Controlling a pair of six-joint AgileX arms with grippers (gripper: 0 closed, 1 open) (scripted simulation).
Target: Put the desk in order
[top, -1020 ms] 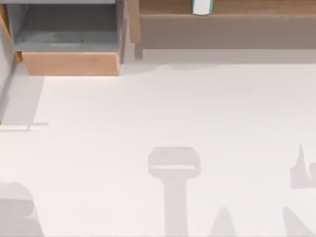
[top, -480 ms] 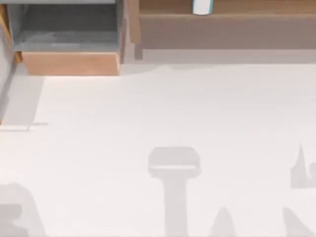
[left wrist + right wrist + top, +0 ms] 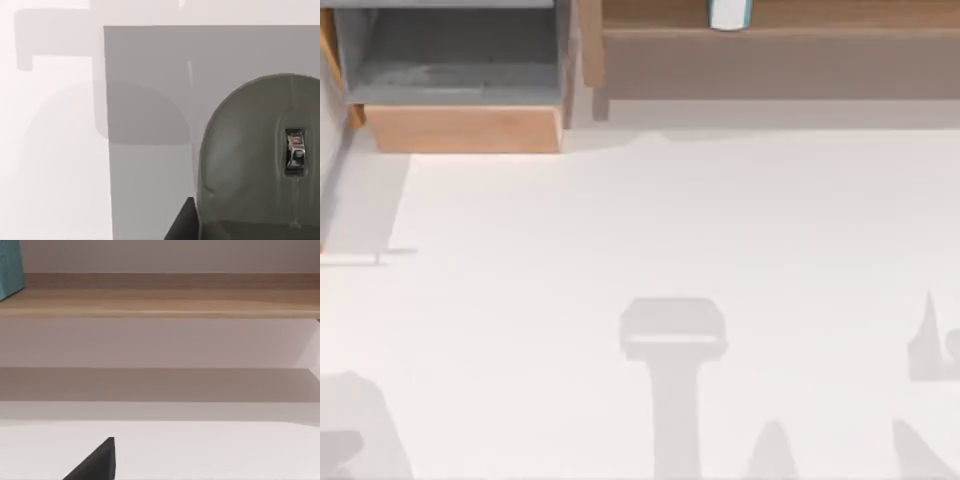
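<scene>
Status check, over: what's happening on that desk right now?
Desk bare white. Drawer open, far left. Teal-and-white item on shelf. Grey mouse under left arm's camera.

A plain white tabletop (image 3: 670, 220) fills most of the top view, lit evenly, with soft grey shadows lying along its near edge and a broad shaded band under the furniture at its far side. At the far left stands an open drawer (image 3: 460, 80) with a light wood front and a grey lining. To its right a light wood shelf (image 3: 780, 35) runs along the far edge to the right side, with a small white and teal object (image 3: 729, 13) standing on it. In the right wrist view the shelf (image 3: 160, 297) runs across in front of a pale, bare wall (image 3: 160, 255), and a teal object (image 3: 10, 270) stands on the shelf's end.
</scene>
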